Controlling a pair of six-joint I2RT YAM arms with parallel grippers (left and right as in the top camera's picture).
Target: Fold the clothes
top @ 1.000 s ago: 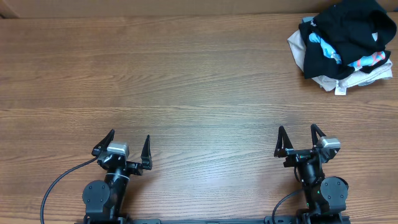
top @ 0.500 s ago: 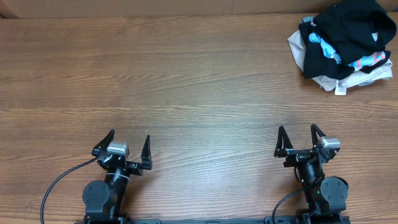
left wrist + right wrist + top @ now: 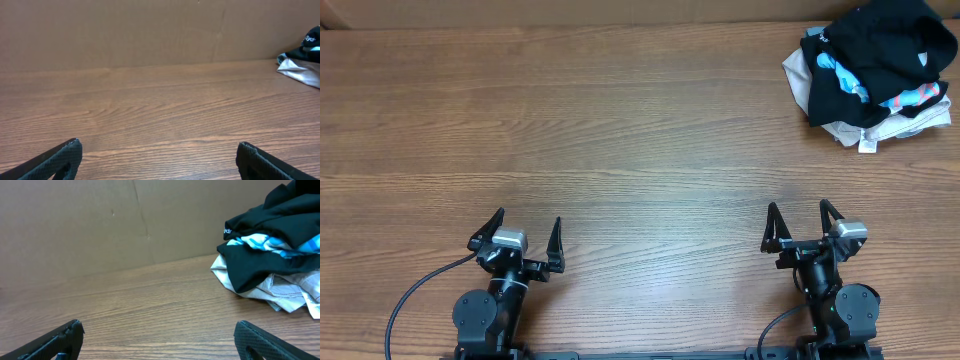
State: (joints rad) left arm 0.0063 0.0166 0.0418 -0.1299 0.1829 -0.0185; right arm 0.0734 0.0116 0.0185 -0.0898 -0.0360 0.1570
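Black polo shirt (image 3: 870,50), crumpled in a heap, lies at the far right corner of the wooden bench (image 3: 620,120), on top of a light-blue tee (image 3: 842,72) and a beige garment (image 3: 840,128). Bunched as it is, we can make out no long axis or sleeve line. Our two arms sit at the near edge. Our right end effector (image 3: 798,208) has its fingers spread wide with nothing between them; our left end effector (image 3: 528,218) is likewise wide apart and empty. From the right end effector the heap lies well apart, ahead and a little to the right, and the right wrist view shows the pile on its right side. From the left end effector the heap is far across the bench, with only a sliver showing at the right edge of the left wrist view. We judge the right arm much the nearer, so the first reach should be forward and rightward with that arm.
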